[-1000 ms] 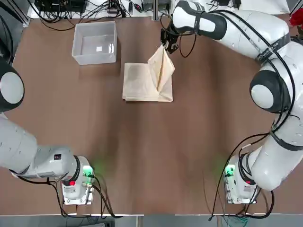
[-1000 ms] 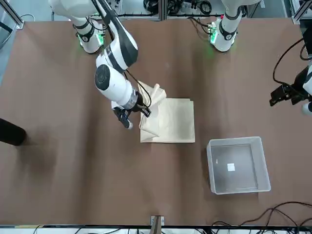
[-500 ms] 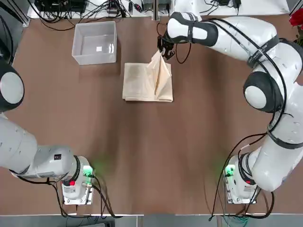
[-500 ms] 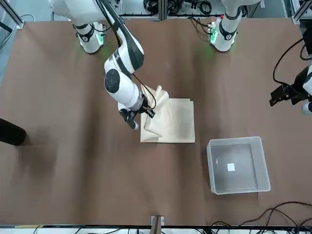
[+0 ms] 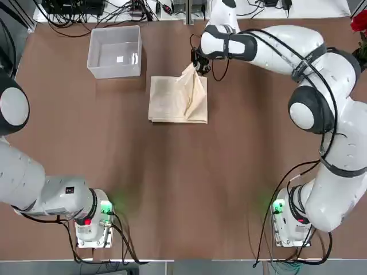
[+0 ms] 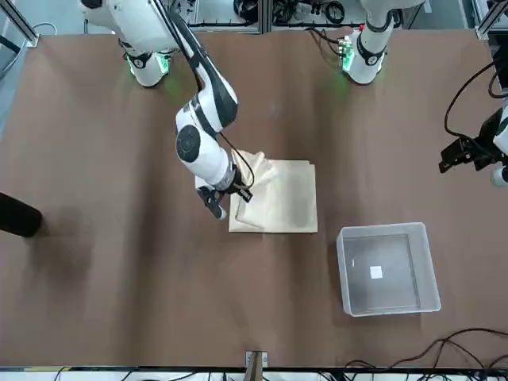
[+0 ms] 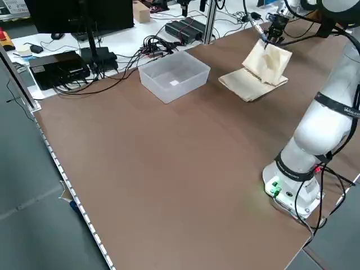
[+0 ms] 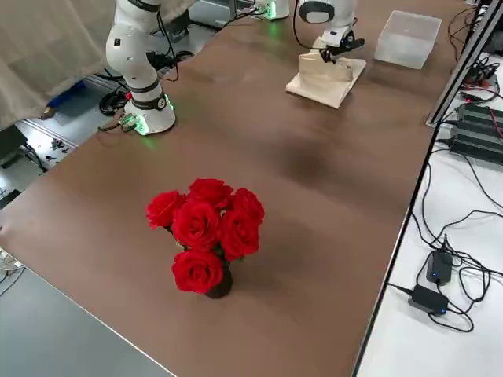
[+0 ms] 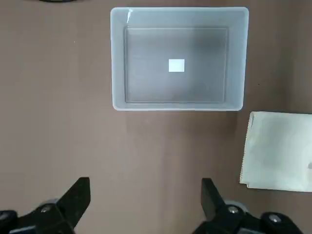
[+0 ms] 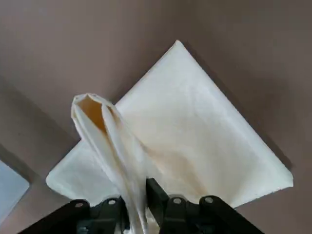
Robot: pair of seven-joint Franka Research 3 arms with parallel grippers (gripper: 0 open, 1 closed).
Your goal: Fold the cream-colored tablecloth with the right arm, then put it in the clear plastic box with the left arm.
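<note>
1. Leftward and slightly back toward the robot's bases, the right gripper point(image 10: 137, 197) has moved since the earlier top views, and the raised flap of cloth has shifted left with it.
2. Its fingers are clamped on a gathered edge of the cream-colored tablecloth point(image 5: 163, 100), pulling that part up into a narrow, open-ended fold.
3. Below the grip, the rest of the tablecloth lies flat and layered on the brown table point(image 5: 172, 189), in its far half, near the middle from side to side. The lifted part leans over the right side of this flat part.
4. Just left of the cloth and a little farther from the bases sits the clear plastic box point(image 5: 109, 51), upright and apart from it. A small white label point(image 9: 176, 65) shows at its bottom.
5. Over at the table's left side, the left gripper point(image 9: 146, 183) hangs with its fingers wide apart and nothing between them.
6. Well off to the right of the cloth, red roses point(image 8: 204, 228) stand in a dark pot point(image 8: 221, 284).
7. Past the far edge, black cables point(image 7: 149, 48) lie tangled near a monitor point(image 7: 84, 14).
</note>
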